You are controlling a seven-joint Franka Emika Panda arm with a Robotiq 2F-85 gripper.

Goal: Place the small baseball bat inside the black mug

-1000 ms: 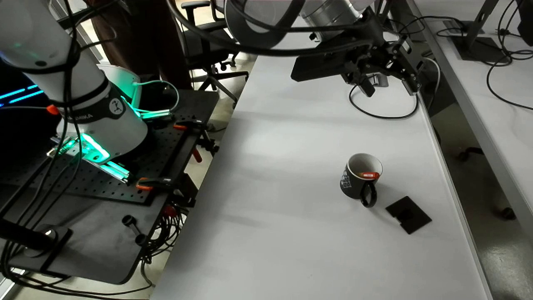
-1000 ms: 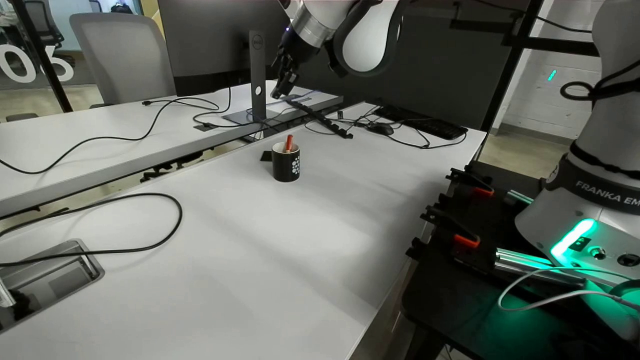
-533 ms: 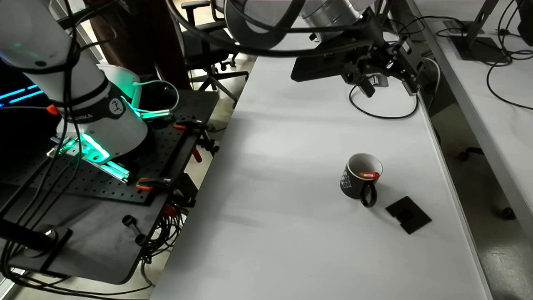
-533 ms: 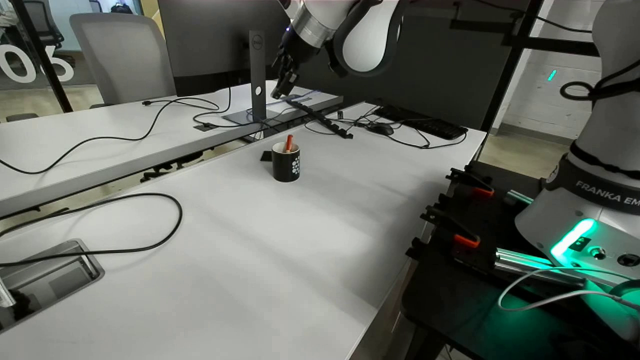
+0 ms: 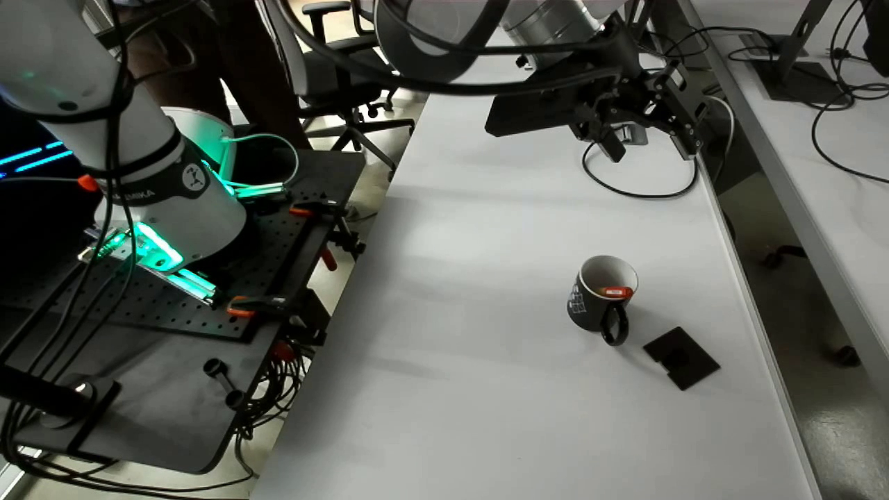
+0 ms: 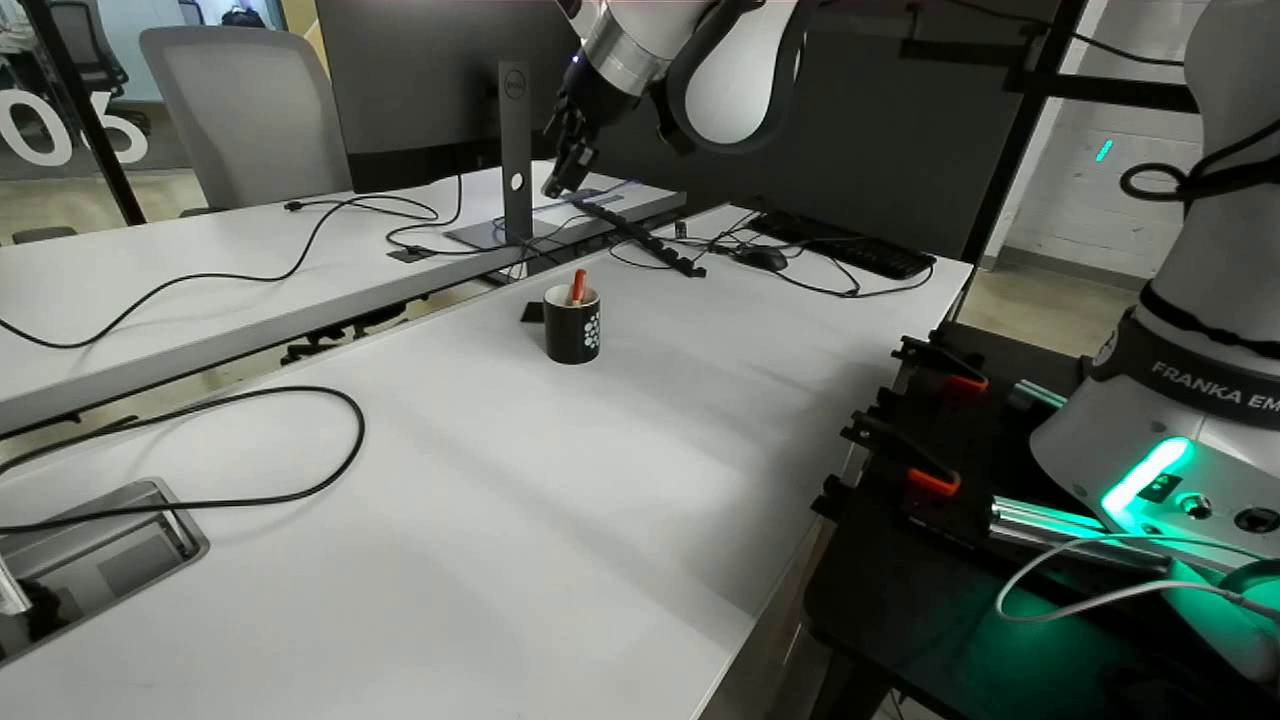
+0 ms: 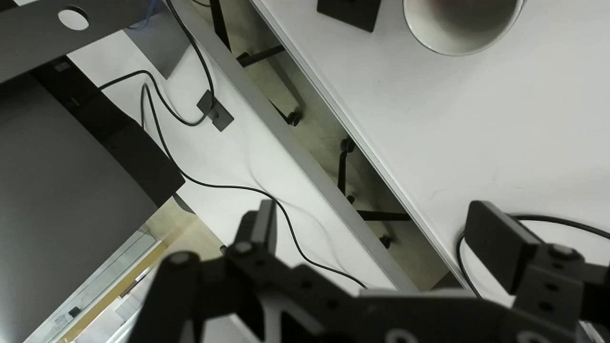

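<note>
The black mug point(image 5: 587, 309) stands upright on the white table, with its handle and pale inside showing. It also shows in an exterior view point(image 6: 571, 335) and is partly cut off at the top of the wrist view point(image 7: 460, 40). The small baseball bat point(image 5: 616, 292) is inside the mug; its red-orange end leans on the rim and sticks out above it, as an exterior view also shows point(image 6: 578, 287). The bat does not show in the wrist view. My gripper point(image 5: 651, 146) is open and empty, raised well away from the mug. In the wrist view its fingers point(image 7: 374, 212) are wide apart.
A flat black pad point(image 5: 682, 358) lies beside the mug. A black cable point(image 6: 350, 440) loops over the table near a silver recessed box point(image 6: 120, 560). A gap separates this table from another bearing a monitor point(image 6: 440, 90). A keyboard point(image 6: 850, 243) lies at the far end.
The arm, gripper, mug and bat have not visibly moved. A person standing behind the robot base has shifted their legs.
</note>
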